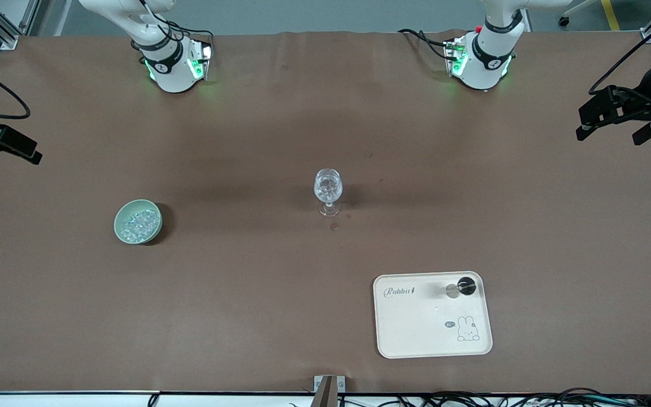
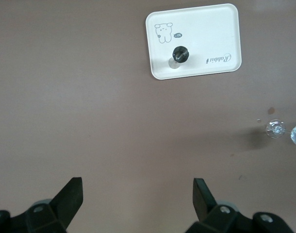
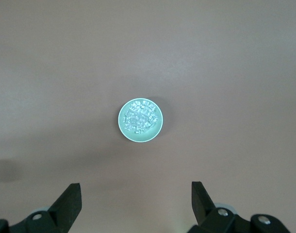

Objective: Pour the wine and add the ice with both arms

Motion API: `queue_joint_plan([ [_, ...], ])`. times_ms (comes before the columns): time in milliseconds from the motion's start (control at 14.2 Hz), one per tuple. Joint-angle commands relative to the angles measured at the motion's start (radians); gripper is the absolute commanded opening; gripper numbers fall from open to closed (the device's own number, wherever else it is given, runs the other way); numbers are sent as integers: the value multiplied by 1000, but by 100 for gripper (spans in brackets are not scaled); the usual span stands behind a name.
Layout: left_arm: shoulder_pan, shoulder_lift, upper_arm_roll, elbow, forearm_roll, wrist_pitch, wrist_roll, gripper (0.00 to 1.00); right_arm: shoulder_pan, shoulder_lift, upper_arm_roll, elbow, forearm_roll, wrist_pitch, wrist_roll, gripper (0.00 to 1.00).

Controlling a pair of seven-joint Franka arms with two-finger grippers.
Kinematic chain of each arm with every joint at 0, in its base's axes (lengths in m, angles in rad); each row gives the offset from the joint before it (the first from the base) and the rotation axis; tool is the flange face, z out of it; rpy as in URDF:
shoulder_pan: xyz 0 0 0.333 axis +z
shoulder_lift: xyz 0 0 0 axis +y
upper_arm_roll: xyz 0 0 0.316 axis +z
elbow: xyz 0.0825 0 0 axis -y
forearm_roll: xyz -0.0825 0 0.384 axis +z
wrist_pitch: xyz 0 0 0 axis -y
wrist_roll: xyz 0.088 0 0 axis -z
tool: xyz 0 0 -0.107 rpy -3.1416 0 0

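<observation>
A clear stemmed glass [image 1: 328,189] stands upright at the table's middle; it also shows at the edge of the left wrist view [image 2: 276,128]. The ice [image 1: 139,224] fills a pale green bowl [image 1: 118,217] toward the right arm's end. A small dark bottle [image 1: 462,287] stands on a cream tray [image 1: 416,333], nearer to the front camera. My left gripper [image 1: 608,135] hangs open and empty at the left arm's end, high over bare table [image 2: 137,187]. My right gripper [image 1: 31,155] hangs open and empty above the bowl [image 3: 134,190]; the ice [image 3: 139,118] shows below.
The tray [image 2: 206,29] with its bottle [image 2: 178,54] lies on the brown tablecloth. A small dark spot [image 1: 334,226] marks the cloth just in front of the glass. Both arm bases stand along the edge farthest from the camera.
</observation>
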Motion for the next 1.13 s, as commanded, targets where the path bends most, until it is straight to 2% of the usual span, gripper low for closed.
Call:
queue_joint_plan([
  [0,-18,-1,6,-1,63,-7,-12,100,0,-20,0,-17,15,-3,-10,100],
  [1057,-12,13,2,-3,12,-1,-77,100,0,-20,6,-17,15,-15,-11,100],
])
